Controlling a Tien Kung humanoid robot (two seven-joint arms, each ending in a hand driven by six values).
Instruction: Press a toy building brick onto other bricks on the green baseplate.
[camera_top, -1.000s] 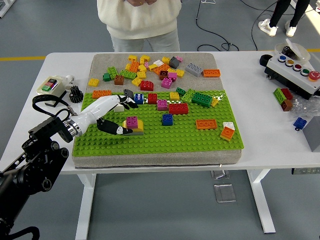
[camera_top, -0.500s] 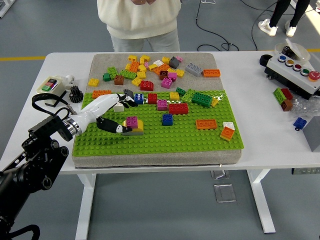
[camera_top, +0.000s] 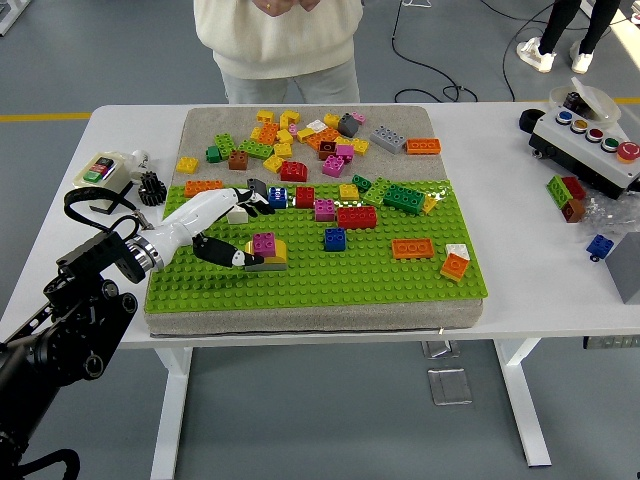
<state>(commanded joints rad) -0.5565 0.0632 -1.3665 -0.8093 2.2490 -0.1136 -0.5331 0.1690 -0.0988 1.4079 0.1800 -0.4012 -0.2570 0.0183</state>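
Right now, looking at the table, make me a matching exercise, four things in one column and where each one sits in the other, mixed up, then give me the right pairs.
Things
1. magenta brick
2. orange flat brick
3. grey brick
4. button box

Places
A. on the grey mat beyond the green baseplate, among loose bricks
B. on the white table at the far right, off the mat
C. on the baseplate's right part, lying alone
D. on top of a yellow brick, next to the left hand

Pairs: 1-D, 2-C, 3-A, 4-B
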